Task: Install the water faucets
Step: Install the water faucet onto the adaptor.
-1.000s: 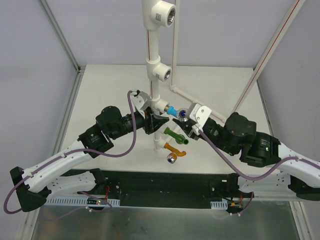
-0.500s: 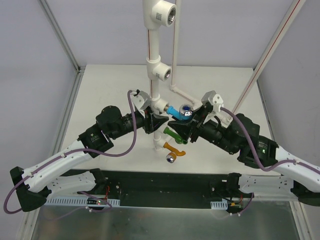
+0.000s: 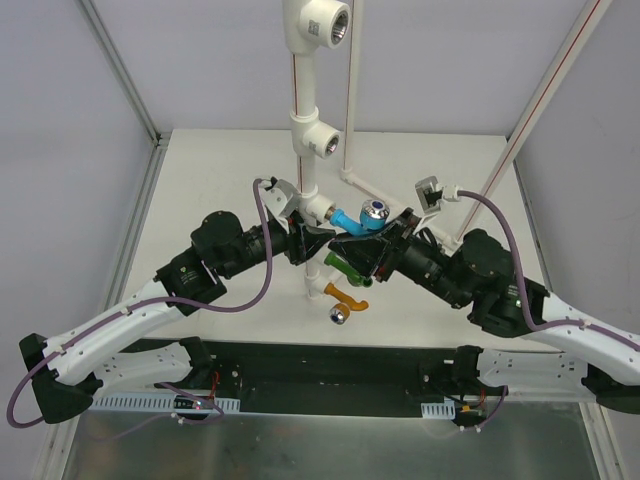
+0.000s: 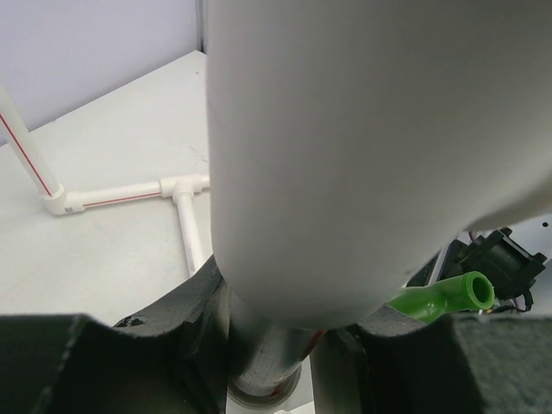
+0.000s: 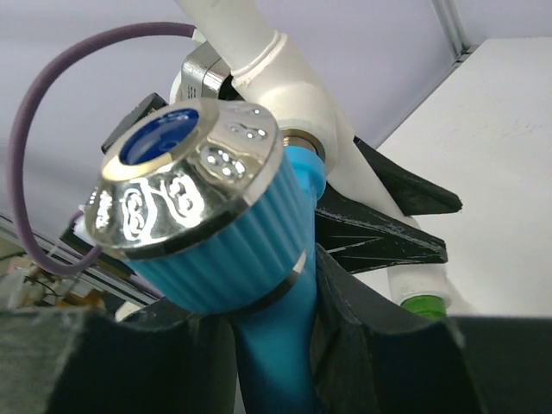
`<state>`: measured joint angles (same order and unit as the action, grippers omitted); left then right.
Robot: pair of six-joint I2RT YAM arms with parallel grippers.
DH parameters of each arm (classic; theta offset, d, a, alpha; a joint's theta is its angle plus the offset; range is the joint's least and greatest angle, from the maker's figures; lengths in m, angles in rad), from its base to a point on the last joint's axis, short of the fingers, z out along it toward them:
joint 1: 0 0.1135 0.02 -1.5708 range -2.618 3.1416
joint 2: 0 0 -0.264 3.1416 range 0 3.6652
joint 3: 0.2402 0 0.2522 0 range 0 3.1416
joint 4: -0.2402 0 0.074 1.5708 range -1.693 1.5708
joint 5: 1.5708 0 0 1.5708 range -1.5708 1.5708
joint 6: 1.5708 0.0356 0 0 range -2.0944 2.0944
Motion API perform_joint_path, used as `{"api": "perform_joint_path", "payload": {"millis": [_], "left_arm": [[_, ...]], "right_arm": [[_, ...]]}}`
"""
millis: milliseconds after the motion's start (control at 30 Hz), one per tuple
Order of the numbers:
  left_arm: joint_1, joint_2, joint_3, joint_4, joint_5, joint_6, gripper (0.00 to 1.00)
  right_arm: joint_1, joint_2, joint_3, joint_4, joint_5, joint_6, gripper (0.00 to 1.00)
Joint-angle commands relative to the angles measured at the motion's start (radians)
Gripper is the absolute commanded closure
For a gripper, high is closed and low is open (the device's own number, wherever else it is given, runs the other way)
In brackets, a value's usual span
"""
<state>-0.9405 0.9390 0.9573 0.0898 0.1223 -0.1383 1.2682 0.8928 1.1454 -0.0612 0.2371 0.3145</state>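
Three faucets showed from the top: the blue faucet (image 3: 352, 220), gripped by my right gripper (image 3: 364, 240), butted against the white pipe (image 3: 305, 100). The green faucet (image 3: 345, 268) and orange faucet (image 3: 350, 297) sat toward 6 o'clock. My left gripper (image 3: 304, 243) clamped the white pipe.

Left wrist: fingers (image 4: 103, 362) hugged the white pipe (image 4: 345, 155), with the green faucet (image 4: 440, 297) at 4 o'clock.

Right wrist: fingers (image 5: 379, 362) pinched the blue faucet (image 5: 216, 250).
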Motion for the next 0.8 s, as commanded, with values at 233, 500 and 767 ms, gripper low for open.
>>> {"api": "perform_joint_path", "payload": {"millis": [233, 500, 767], "left_arm": [[-0.050, 0.044, 0.032, -0.022, 0.160, -0.202, 1.00], [-0.049, 0.046, 0.020, -0.009, 0.155, -0.207, 1.00], [-0.050, 0.050, 0.018, 0.001, 0.157, -0.211, 1.00]], "right_arm": [[0.005, 0.051, -0.101, 0.101, -0.032, 0.468, 1.00], [-0.001, -0.002, -0.147, 0.126, 0.027, 0.716, 1.00], [-0.018, -0.014, -0.211, 0.176, -0.007, 1.015, 1.00]]}}
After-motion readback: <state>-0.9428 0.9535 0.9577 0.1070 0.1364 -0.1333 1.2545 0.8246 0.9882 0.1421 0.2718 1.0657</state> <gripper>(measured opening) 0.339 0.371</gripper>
